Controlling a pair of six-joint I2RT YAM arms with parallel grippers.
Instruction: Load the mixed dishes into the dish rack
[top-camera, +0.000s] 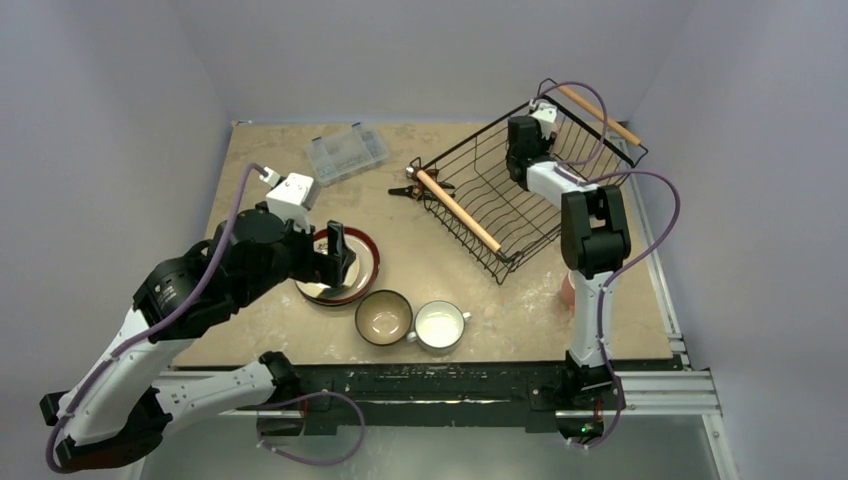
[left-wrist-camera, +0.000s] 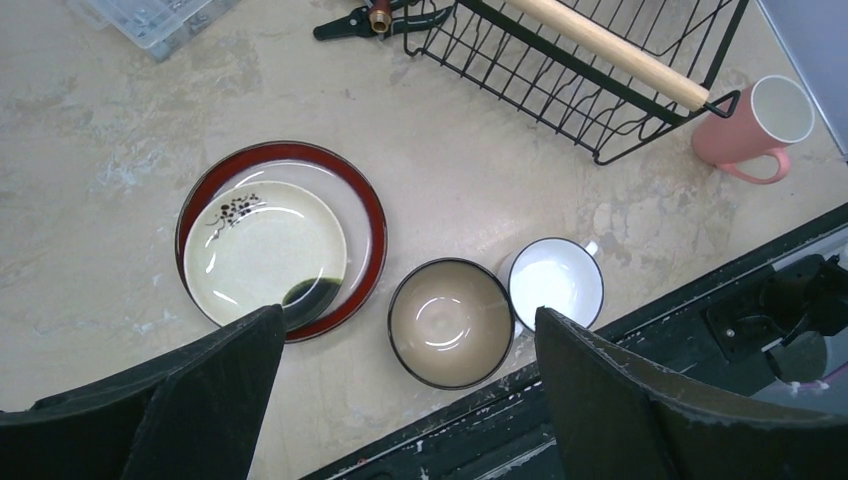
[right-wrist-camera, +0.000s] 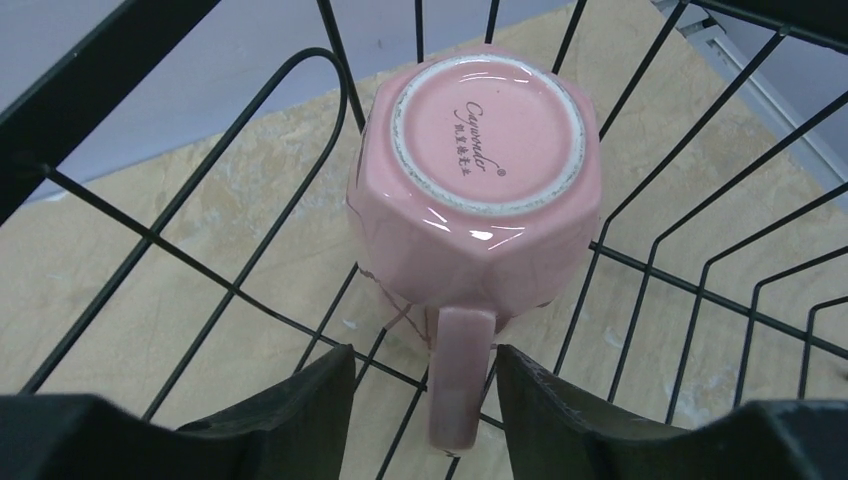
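A pink mug (right-wrist-camera: 475, 190) stands upside down inside the black wire dish rack (top-camera: 480, 190). Its handle lies between the parted fingers of my right gripper (right-wrist-camera: 425, 358), with a gap on the left side. A second pink mug (left-wrist-camera: 745, 125) stands upright on the table by the rack's near corner. The cream plate (left-wrist-camera: 262, 250) lies on the red-rimmed plate (left-wrist-camera: 365, 215). The beige bowl (left-wrist-camera: 450, 322) and the white cup (left-wrist-camera: 556, 282) sit near the front edge. My left gripper (left-wrist-camera: 408, 318) is open and empty, high above the plates and bowl.
A clear compartment box (top-camera: 346, 153) sits at the back left. A black-and-red hand tool (top-camera: 408, 187) lies by the rack's left corner. The rack's wooden handles (top-camera: 458, 210) run along its two short sides. The table's black front rail (top-camera: 430, 380) is just in front of the bowl and cup.
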